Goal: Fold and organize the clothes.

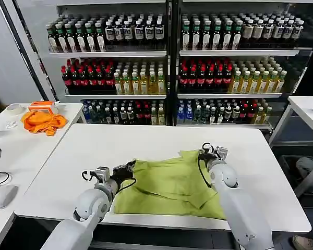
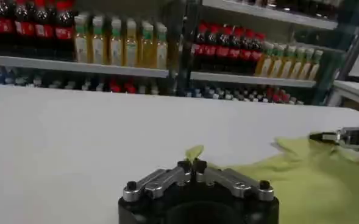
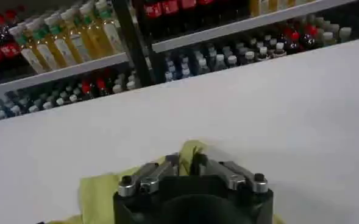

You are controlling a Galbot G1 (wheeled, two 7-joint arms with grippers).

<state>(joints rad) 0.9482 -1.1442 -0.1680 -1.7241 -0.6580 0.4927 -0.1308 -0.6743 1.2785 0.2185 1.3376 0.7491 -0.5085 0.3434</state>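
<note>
The clothes are one light yellow-green T-shirt [image 1: 169, 182] lying partly folded on the white table [image 1: 146, 140], near its front edge. My left gripper [image 1: 130, 167] is shut on the shirt's left far corner; a tip of green cloth [image 2: 194, 152] sticks out past the closed fingertips [image 2: 184, 165]. At the shirt's right far corner my right gripper [image 1: 204, 153] is also shut, with a fold of cloth [image 3: 188, 152] pinched between its fingers. The left wrist view shows the right gripper [image 2: 350, 137] farther off on the shirt [image 2: 313, 176].
A bright orange cloth [image 1: 43, 121] and a roll of tape lie on a side table at the left. Shelves of bottles [image 1: 167, 62] stand behind the table. Another white table [image 1: 308, 112] is at the right. The table's far strip is bare.
</note>
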